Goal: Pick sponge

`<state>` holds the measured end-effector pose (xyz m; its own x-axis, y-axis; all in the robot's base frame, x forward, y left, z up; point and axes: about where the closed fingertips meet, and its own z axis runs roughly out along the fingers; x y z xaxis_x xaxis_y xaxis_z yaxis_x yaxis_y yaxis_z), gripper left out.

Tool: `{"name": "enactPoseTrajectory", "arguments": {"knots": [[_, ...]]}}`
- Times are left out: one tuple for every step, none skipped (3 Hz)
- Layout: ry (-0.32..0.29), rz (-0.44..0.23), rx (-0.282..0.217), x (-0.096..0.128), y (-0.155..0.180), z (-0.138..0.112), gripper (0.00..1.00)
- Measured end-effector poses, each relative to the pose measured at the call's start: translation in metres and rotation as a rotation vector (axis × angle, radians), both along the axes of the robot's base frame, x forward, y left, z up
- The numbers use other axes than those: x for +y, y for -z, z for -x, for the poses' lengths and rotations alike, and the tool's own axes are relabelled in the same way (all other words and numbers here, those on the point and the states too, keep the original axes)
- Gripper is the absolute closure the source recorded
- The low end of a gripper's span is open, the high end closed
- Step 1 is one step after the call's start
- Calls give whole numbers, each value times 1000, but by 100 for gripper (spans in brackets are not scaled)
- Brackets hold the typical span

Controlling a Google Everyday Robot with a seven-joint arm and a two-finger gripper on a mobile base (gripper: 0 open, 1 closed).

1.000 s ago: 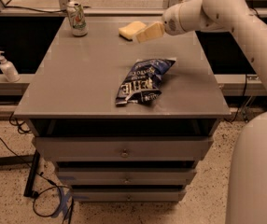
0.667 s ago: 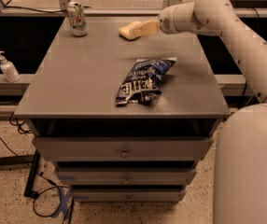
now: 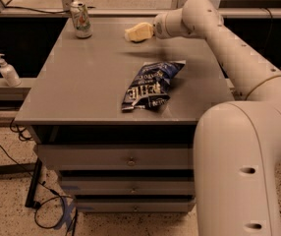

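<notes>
Currently you are looking at the gripper [image 3: 149, 30] sitting over the far part of the table [image 3: 81, 87], right up against the sponge [image 3: 134, 33].

Change vs. approx. 1 s ago: the gripper is closing the gap it was keeping from the sponge, and the arm [image 3: 238, 58] is swinging its elbow nearer the camera. The sponge itself is not shifting and appears to be resting on the tabletop.

Gripper state: you cannot tell whether it is open or closed, since pale gripper and pale sponge are merging at the contact pt.

Judgement: approach is finishing; grasp and lift are not yet confirmed.

Edges & room:
- Sponge is lying near the table's far edge, w/ a rail [image 3: 121, 11] running just behind it, so you are getting little margin for overshoot that way.
- Soda can [image 3: 81, 18] is standing upright near the same edge, apart from the sponge on the side away from the arm. A push through the sponge could be sending it toward the can.
- Chip bag [image 3: 153, 85] is lying mid-table, well apart from the sponge.
- Straight up is looking like the open direction for a lift.
- Pump bottle [image 3: 7, 70] is standing off the table to one side, so it is posing no risk.
</notes>
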<state>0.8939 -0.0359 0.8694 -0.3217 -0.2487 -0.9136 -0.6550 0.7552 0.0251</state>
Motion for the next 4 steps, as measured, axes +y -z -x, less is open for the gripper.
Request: {"name": "enactPoseTrajectory", "arguments": {"knots": [[4,8,31,10,19,-12,0],[0,9,39,16,30,-19,18],[3,25,37,12,35,-21,43],[10,48,34,4,38,-20,64]]}}
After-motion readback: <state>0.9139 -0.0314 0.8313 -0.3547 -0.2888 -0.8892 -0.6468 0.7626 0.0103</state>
